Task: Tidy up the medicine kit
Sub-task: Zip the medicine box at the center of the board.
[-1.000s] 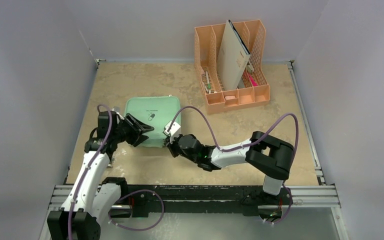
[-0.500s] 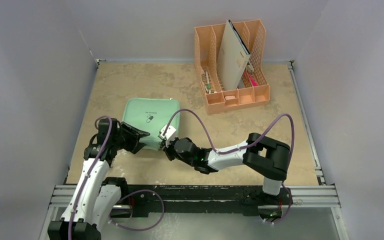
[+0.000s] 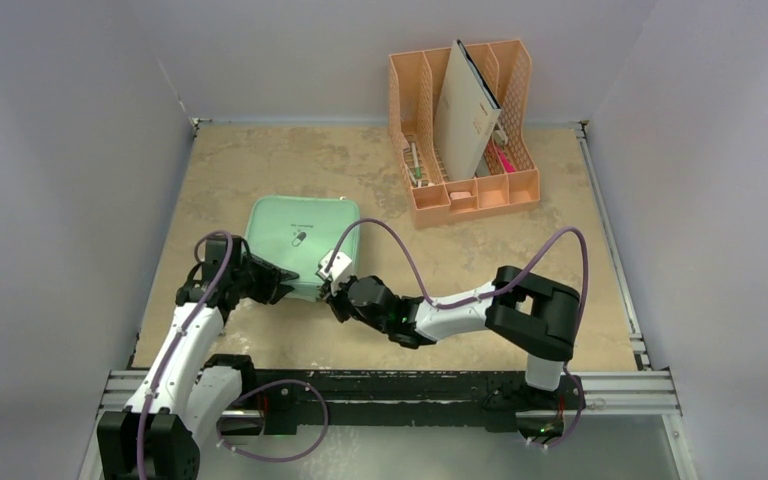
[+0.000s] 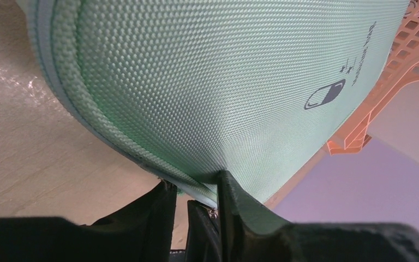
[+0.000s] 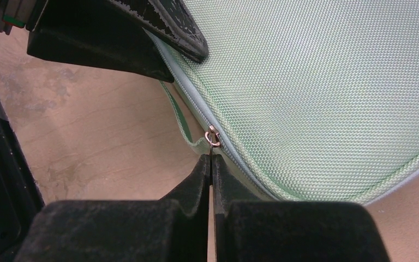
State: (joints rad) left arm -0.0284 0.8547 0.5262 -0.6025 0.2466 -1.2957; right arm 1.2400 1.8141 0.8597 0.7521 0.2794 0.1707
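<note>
The medicine kit (image 3: 300,235) is a mint-green woven case with a zip and a dark pill logo (image 4: 324,94), lying flat left of centre. My left gripper (image 3: 278,280) clamps the kit's near-left edge, one finger on the lid and one below, as the left wrist view (image 4: 196,188) shows. My right gripper (image 3: 332,290) is at the near edge beside it, shut on the small metal zip pull (image 5: 212,136), with its fingertips (image 5: 211,158) pressed together. The zip looks closed along the seam in view.
A peach-orange file organizer (image 3: 465,190) stands at the back right, holding a tall folder and small items. A thin green strap (image 5: 183,125) hangs from the kit's near edge. Walls close the table on the left, back and right.
My left gripper has come down and slightly toward the near side and settled on the kit's edge. My right gripper has shifted slightly left along the near edge. The kit has turned a little.
</note>
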